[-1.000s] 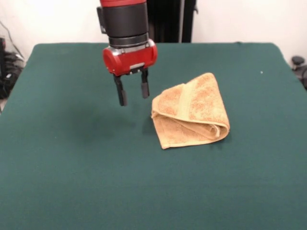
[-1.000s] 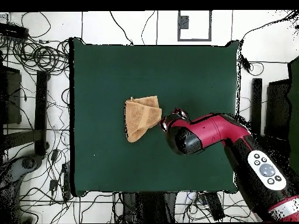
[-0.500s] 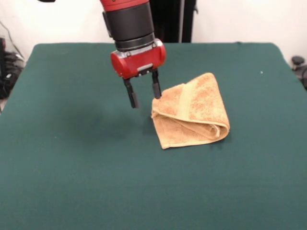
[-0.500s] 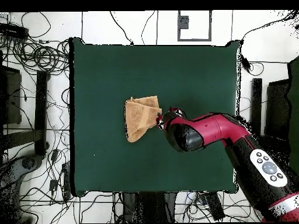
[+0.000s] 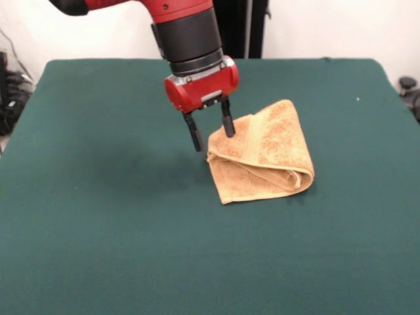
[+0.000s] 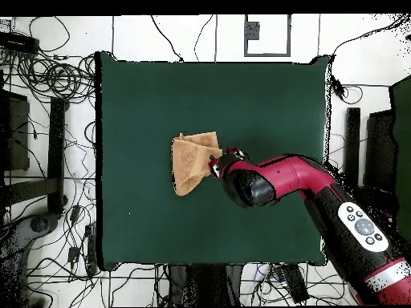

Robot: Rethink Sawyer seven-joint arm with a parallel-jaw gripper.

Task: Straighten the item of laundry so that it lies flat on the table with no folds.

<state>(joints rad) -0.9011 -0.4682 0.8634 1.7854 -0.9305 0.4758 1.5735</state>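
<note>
The tan terry towel (image 5: pixel 266 154) lies folded over itself in a rough triangle a little right of the middle of the dark green table (image 5: pixel 98 216). A woven border band runs across its top layer. It also shows in the overhead view (image 6: pixel 193 161). My gripper (image 5: pixel 211 134) is open and empty, just above the towel's left corner. One finger is over the towel's edge and the other over bare table to its left. In the overhead view the arm's red head (image 6: pixel 245 183) covers the fingers and the towel's right corner. The white loop tag shows in the fold near the towel's lower right corner in the front view.
The table's back edge (image 5: pixel 295 60) meets a white wall. Cables and dark equipment lie on the floor around the table (image 6: pixel 56 80) in the overhead view.
My gripper has moved right and down from over bare table to the towel's left corner, staying open. The towel has not moved.
</note>
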